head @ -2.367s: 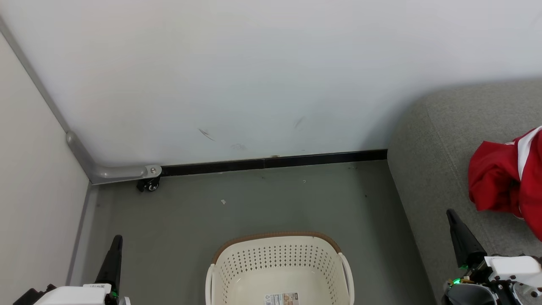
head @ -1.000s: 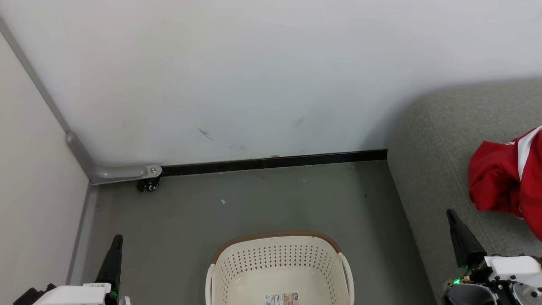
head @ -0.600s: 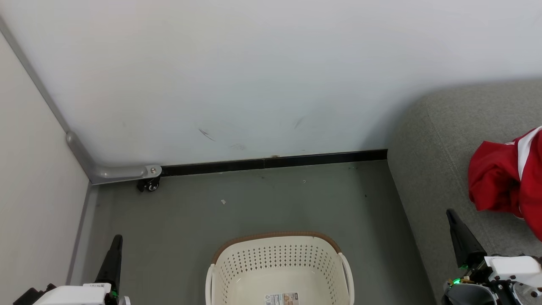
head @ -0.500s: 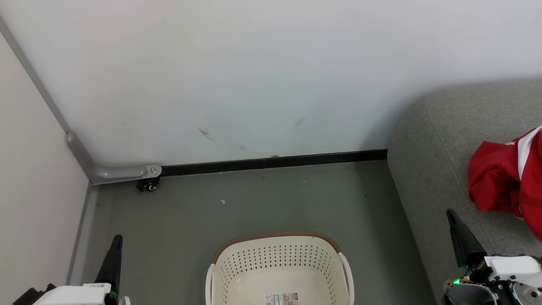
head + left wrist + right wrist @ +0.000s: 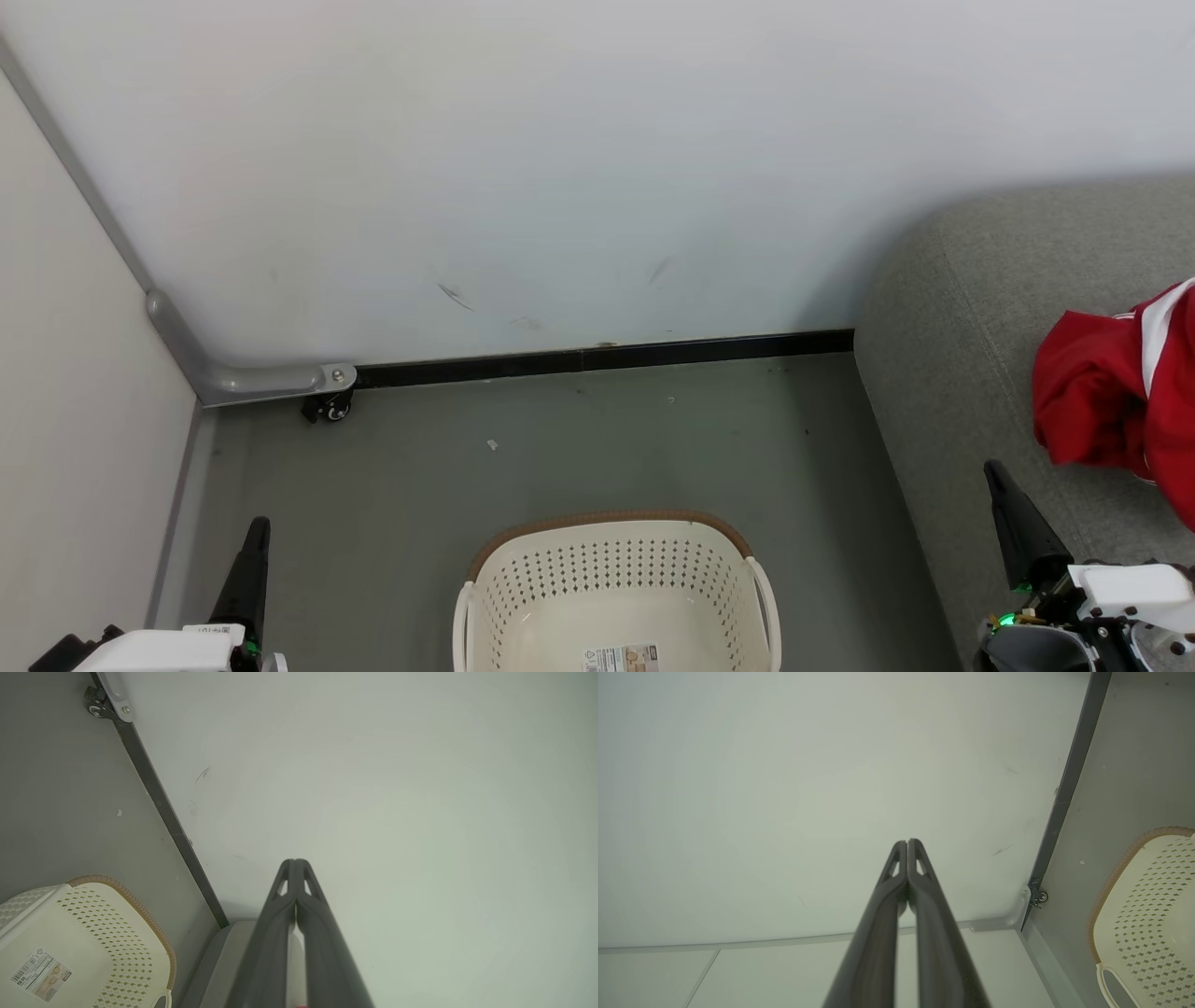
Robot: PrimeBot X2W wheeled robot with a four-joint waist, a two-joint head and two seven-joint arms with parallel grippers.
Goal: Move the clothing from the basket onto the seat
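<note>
Red clothing [image 5: 1116, 397] with white stripe trim lies bunched on the grey seat [image 5: 943, 373] at the right edge of the head view. The cream basket [image 5: 611, 569] with a brown rim stands on the floor at bottom centre; its inside holds nothing but a label. It also appears in the left wrist view as the basket [image 5: 93, 933] and in the right wrist view as the basket [image 5: 1148, 896]. My left gripper [image 5: 257, 532] is shut at lower left, apart from the basket. My right gripper [image 5: 994, 471] is shut at lower right over the seat's front, just short of the clothing.
A white wall [image 5: 560, 168] with a black skirting [image 5: 597, 357] closes the back. A grey metal bracket [image 5: 252, 378] and small caster [image 5: 327, 409] sit in the left corner beside a pale panel [image 5: 65, 420]. Grey floor [image 5: 560, 448] lies between basket and wall.
</note>
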